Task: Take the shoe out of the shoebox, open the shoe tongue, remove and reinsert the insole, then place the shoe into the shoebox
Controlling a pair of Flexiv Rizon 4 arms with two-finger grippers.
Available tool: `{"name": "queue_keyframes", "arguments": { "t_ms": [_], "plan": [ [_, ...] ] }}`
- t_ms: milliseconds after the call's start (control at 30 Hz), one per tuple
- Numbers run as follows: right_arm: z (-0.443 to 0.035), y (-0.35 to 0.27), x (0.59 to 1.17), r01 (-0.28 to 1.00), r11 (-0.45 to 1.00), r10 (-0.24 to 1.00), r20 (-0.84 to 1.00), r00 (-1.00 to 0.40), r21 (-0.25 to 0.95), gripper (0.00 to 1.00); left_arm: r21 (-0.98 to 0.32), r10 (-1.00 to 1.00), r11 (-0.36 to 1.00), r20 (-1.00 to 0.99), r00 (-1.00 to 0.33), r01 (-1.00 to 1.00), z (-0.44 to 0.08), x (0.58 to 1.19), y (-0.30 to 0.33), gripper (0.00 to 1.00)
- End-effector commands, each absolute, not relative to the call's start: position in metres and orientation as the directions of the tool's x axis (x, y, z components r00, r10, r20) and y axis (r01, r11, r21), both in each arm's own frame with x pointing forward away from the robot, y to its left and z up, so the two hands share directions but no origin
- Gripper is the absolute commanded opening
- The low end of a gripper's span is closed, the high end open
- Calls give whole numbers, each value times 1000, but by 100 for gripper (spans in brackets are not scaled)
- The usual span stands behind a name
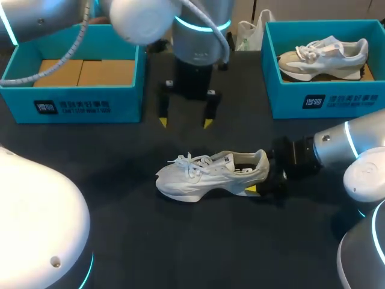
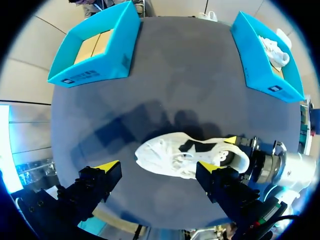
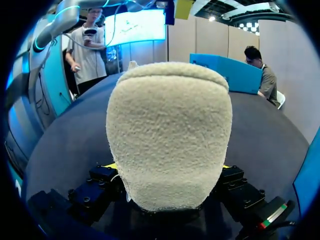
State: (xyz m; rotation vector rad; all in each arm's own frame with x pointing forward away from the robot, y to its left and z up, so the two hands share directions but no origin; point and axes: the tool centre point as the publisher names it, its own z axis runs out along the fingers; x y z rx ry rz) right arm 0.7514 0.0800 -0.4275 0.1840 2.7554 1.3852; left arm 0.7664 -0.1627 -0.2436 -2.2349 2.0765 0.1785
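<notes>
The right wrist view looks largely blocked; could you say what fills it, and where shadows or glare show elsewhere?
Right wrist view: the shoe's heel fills the middle, held in the right gripper. Left wrist view: soft shadows on the table beyond the shoe. Head view: the left arm's white shell glares.

Right wrist camera is basically all heel: the shoe (image 3: 169,135) hides its own front end, and the right gripper (image 3: 169,169) pinching it shows only thin yellow slivers on either side. From overhead, the blurry left arm (image 1: 144,21) covers the back corner of the left shoebox (image 1: 72,96), and the second shoe (image 1: 322,57) sits almost wholly in view in the right shoebox (image 1: 325,99). The shoe's opening is dark, but I can make out the insole with its white print. From the left wrist, the left gripper (image 2: 157,166) has one finger (image 2: 225,187) blocking the near side of the heel. Box labels are too tiny to read.
</notes>
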Motion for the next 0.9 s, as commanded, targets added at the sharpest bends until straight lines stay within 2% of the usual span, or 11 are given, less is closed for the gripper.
{"name": "queue_keyframes", "arguments": {
  "t_ms": [33,467,900],
  "plan": [
    [-432,85,754,85,597,130,8,-991,798,0,24,-986,-68,-153,63,-997,-251,764,-180,100],
    [-432,85,754,85,597,130,8,-991,798,0,43,-992,-34,-120,29,-998,-270,762,-226,100],
    [-432,85,754,85,597,130,8,-991,798,0,64,-984,-17,-177,5,-998,-304,747,-253,100]
  ]
}}
